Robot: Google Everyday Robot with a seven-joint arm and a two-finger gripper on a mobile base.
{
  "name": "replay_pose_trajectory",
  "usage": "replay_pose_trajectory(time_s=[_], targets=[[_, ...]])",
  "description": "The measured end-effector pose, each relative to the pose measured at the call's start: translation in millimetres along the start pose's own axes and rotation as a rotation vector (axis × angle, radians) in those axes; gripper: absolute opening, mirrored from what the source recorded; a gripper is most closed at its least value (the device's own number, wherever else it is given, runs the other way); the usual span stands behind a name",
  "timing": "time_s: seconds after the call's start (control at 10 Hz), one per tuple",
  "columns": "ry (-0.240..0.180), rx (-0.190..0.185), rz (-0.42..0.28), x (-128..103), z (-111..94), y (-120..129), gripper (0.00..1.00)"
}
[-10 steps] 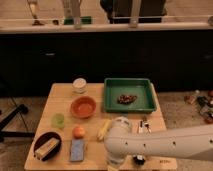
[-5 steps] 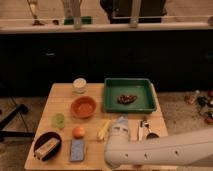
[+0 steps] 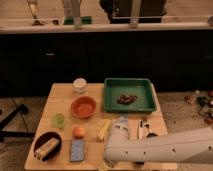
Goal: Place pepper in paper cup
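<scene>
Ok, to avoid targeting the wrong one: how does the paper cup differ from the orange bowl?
The paper cup is white, the orange bowl orange. The cup is small and narrow, the bowl much wider. The cup stands by the table's far edge, the bowl just nearer. Both are round and open-topped. The gripper hovers over the table's near side, touching neither.

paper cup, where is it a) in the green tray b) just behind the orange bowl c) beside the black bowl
b: the paper cup stands behind the orange bowl, left of the green tray; the gripper is nearer the front, right of the yellow item.
</scene>
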Motion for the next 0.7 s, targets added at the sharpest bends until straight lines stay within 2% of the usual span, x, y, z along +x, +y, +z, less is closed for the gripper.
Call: replay_pose_trajectory(time_s=[0.7], targets=[[-0.028,-0.022,0.127,-7,24,-19,0.8]])
